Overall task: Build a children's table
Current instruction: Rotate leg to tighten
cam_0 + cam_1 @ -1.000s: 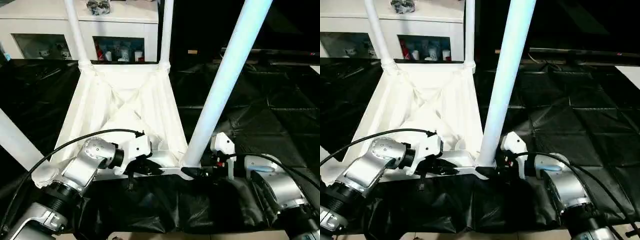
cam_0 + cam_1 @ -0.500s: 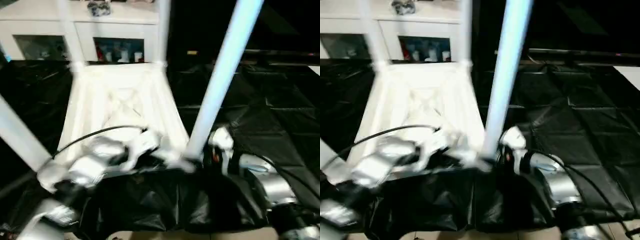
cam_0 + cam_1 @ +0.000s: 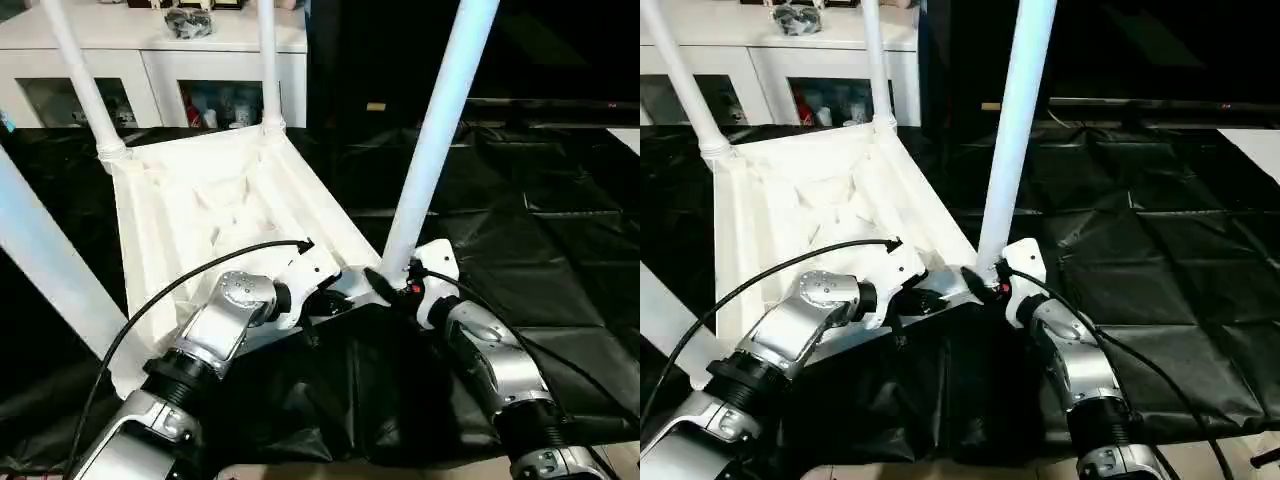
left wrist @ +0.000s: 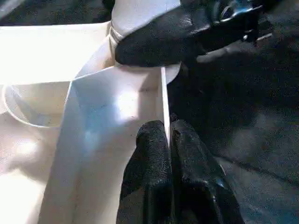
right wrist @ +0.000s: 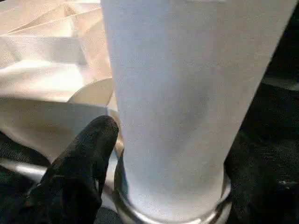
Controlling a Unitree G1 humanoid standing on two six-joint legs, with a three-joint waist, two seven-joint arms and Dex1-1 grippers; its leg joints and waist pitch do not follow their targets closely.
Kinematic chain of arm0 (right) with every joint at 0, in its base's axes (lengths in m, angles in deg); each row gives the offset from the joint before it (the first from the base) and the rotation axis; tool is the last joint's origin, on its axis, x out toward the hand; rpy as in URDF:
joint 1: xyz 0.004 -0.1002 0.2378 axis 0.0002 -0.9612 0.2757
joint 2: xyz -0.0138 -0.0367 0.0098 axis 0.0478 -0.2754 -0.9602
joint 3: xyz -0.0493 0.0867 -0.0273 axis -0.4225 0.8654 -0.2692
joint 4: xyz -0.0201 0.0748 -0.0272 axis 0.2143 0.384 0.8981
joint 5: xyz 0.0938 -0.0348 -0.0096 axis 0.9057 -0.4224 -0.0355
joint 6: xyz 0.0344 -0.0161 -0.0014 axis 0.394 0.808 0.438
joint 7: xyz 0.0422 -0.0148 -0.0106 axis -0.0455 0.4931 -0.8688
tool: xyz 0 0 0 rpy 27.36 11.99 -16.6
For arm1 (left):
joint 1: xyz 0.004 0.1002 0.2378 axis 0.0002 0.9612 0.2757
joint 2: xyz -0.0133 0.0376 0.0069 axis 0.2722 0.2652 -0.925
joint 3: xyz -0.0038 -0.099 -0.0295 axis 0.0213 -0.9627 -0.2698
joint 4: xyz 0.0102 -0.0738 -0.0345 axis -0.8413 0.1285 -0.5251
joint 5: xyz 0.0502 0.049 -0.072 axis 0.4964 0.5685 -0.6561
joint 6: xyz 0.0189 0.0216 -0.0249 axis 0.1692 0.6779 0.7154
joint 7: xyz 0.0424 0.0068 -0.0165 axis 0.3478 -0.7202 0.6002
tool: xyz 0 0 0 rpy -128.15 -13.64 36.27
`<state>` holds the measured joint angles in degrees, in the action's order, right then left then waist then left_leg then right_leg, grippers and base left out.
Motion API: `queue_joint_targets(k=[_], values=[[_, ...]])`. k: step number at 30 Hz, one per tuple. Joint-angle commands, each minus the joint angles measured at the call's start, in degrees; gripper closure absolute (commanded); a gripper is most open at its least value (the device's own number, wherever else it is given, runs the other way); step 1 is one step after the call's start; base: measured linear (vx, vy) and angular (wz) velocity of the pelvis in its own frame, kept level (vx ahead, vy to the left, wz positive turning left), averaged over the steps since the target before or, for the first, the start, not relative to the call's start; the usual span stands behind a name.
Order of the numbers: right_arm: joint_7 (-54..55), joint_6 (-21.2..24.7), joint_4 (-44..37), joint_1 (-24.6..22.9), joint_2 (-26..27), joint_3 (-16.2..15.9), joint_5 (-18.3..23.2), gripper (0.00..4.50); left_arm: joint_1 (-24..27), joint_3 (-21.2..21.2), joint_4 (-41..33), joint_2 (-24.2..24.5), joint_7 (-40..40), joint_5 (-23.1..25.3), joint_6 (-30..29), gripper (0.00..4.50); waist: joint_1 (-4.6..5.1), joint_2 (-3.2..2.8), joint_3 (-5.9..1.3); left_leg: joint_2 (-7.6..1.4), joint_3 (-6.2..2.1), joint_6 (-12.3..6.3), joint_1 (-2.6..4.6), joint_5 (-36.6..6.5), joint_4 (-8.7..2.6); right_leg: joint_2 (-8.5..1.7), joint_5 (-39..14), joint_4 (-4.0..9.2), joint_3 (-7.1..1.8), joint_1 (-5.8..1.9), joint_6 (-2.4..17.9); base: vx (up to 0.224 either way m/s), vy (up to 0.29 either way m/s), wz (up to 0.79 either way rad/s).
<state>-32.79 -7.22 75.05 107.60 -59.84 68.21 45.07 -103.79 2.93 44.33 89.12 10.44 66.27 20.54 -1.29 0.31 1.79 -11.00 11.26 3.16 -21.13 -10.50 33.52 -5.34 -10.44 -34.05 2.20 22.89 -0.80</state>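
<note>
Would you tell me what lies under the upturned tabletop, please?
The tabletop rests on black sheeting, which spreads out around it and bunches at the near edge by the left gripper. Whatever the sheeting covers is hidden, as is the tabletop's downward face.

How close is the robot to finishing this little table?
Nearly done, it seems: the tabletop lies underside up with four legs standing in its corners. The left hand pinches the tabletop's near rim while the right hand grips the base of the nearest leg. Left, probably: seating that leg and turning the table upright.
</note>
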Motion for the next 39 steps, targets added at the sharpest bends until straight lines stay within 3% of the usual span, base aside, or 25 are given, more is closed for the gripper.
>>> queue_joint_targets(k=[1,3,4,5,6,7,8,11,14,23,27,31,32,33,35,36,39], values=[[-6.95,0.21,-1.02,0.13,-0.1,-4.76,-0.03,0.7,0.87,1.92,-2.37,-0.63,5.79,-3.62,3.67,4.5,-0.21,0.6,-2.39,-1.84,-1.16,-1.19,0.42,-19.99,-4.59,-2.39,-23.54,5.34,-1.64,-1.32,8.3,0.0,0.0,0.0],[-9.39,-0.45,-1.53,0.07,-1.71,-4.72,0.24,0.7,1.25,1.85,-2.58,0.7,7.62,-3.86,5.02,4.5,-0.56,0.58,-2.52,-1.93,-0.98,-1.71,0.35,-18.24,-4.51,-2.41,-20.9,5.04,-1.73,-1.47,9.2,0.0,0.0,0.0],[-10.93,-0.96,-1.73,0.07,-2.66,-4.73,0.51,0.7,1.39,1.75,-2.67,1.37,8.64,-4.15,5.34,4.5,-0.56,1.28,-2.54,-1.88,-0.84,-2.0,0.3,-17.61,-4.42,-2.31,-20.39,5.03,-1.7,-1.5,9.25,0.0,0.0,0.0],[-13.73,-1.01,-2.25,-0.06,-4.07,-4.75,1.35,0.7,1.62,1.68,-2.83,2.35,10.22,-4.54,5.88,4.5,-0.84,0.96,-2.56,-1.93,-0.91,-2.25,0.32,-16.24,-4.46,-2.32,-19.03,4.73,-1.69,-1.77,9.75,0.0,0.0,0.0],[-16.39,-1.04,-2.82,-0.23,-5.34,-4.8,2.14,0.7,1.79,1.62,-2.96,3.2,11.62,-4.82,6.16,4.5,-0.79,0.74,-2.52,-2.03,-0.81,-2.45,0.35,-15.56,-4.45,-2.31,-17.55,4.57,-1.75,-1.58,10.43,0.0,0.0,0.0],[-19.36,-0.79,-3.53,-0.43,-6.76,-4.85,3.02,0.7,1.9,1.6,-2.95,4.11,12.98,-4.97,6.44,4.5,-0.84,1.3,-2.56,-2.03,-0.74,-2.71,0.39,-15.66,-4.36,-2.26,-17.3,4.56,-1.65,-1.71,10.62,0.0,0.0,0.0],[-21.52,-0.43,-4.11,-0.59,-7.71,-4.91,3.65,0.7,1.9,1.64,-2.78,4.72,13.8,-4.9,6.71,4.5,-1.04,1.01,-2.56,-2.12,-0.76,-3.07,0.41,-15.01,-4.36,-2.31,-16.38,4.31,-1.71,-1.75,11.1,0.0,0.0,0.0],[-27.49,1.26,-5.91,-1.13,-10.46,-5.76,5.14,0.7,1.72,1.82,-1.8,6.43,15.86,-4.49,7.92,4.5,-1.33,1.21,-2.55,-2.22,-0.69,-3.41,0.49,-14.25,-4.32,-2.33,-15.1,4.15,-1.72,-1.77,11.88,0.0,0.0,0.0],[-32.64,2.19,-6.67,-1.3,-12.86,-6.78,5.68,1.03,1.43,2.27,-0.94,8.42,19.08,-4.36,8.57,4.5,-1.7,1.25,-2.47,-2.32,-0.62,-3.2,0.56,-13.82,-4.35,-2.4,-14.47,3.99,-1.76,-1.76,12.34,0.0,0.0,0.0],[-35.26,3.84,-6.88,-1.02,-13.5,-6.98,6.84,1.79,0.75,2.33,0.69,9.38,21.5,-3.92,9.68,4.5,-2.0,1.35,-2.46,-2.3,-0.62,-2.08,0.66,-14.03,-4.35,-2.51,-14.82,3.89,-1.8,-1.85,12.46,0.0,0.0,0.0],[-30.77,3.33,-6.48,-2.02,-11.34,-6.39,5.66,1.89,0.3,1.29,1.28,7.27,17.93,-3.87,8.74,4.5,-2.02,1.29,-2.33,-2.26,-0.57,-1.91,0.61,-14.16,-4.37,-2.53,-15.22,3.99,-1.83,-1.75,12.51,0.0,0.0,0.0],[-18.23,1.73,-2.0,-1.4,-6.64,-4.58,2.17,1.91,-0.95,-0.32,2.5,3.51,10.91,-3.22,6.75,4.5,-1.47,1.37,-2.07,-2.12,-1.0,0.51,0.79,-18.15,-4.76,-2.78,-24.15,4.81,-1.67,-1.51,9.98,0.0,0.0,0.0],[-14.56,1.58,-0.6,-1.07,-5.34,-4.09,1.43,1.91,-1.12,-0.59,2.61,2.51,9.24,-2.99,6.13,4.5,-1.4,1.06,-2.02,-2.05,-1.12,0.79,0.77,-18.69,-4.78,-2.83,-25.27,4.98,-1.66,-1.52,9.52,0.0,0.0,0.0],[-12.08,1.57,0.33,-0.84,-4.45,-3.74,0.98,1.91,-1.23,-0.77,2.7,1.81,8.06,-2.82,5.7,4.5,-0.85,1.33,-1.87,-1.98,-1.22,1.01,0.75,-20.05,-4.83,-2.74,-27.66,5.28,-1.56,-1.33,8.68,0.0,0.0,0.0],[-6.49,2.35,1.7,-0.74,-1.32,-3.2,0.47,1.91,-1.36,-0.53,2.45,-0.68,4.7,-2.05,4.09,4.5,-0.35,1.22,-1.86,-2.01,-1.32,1.04,1.02,-21.34,-4.72,-2.8,-30.58,5.74,-1.66,-0.88,7.48,0.0,0.0,0.0],[-4.52,2.54,2.04,-0.71,-0.17,-3.11,0.18,1.91,-1.29,-0.4,2.2,-1.6,3.64,-1.85,3.33,4.5,-0.46,0.7,-1.8,-1.94,-1.45,1.14,1.13,-21.82,-4.78,-2.84,-31.33,5.87,-1.6,-0.78,7.28,0.0,0.0,0.0],[2.41,3.58,3.64,0.37,3.47,-2.13,-0.61,1.91,-1.0,-0.19,1.34,-4.63,0.44,-1.47,1.63,4.5,-0.07,1.0,-1.94,-1.87,-1.45,1.09,0.81,-21.6,-4.9,-2.61,-30.64,5.84,-1.56,-0.89,6.71,0.0,0.0,0.0]])
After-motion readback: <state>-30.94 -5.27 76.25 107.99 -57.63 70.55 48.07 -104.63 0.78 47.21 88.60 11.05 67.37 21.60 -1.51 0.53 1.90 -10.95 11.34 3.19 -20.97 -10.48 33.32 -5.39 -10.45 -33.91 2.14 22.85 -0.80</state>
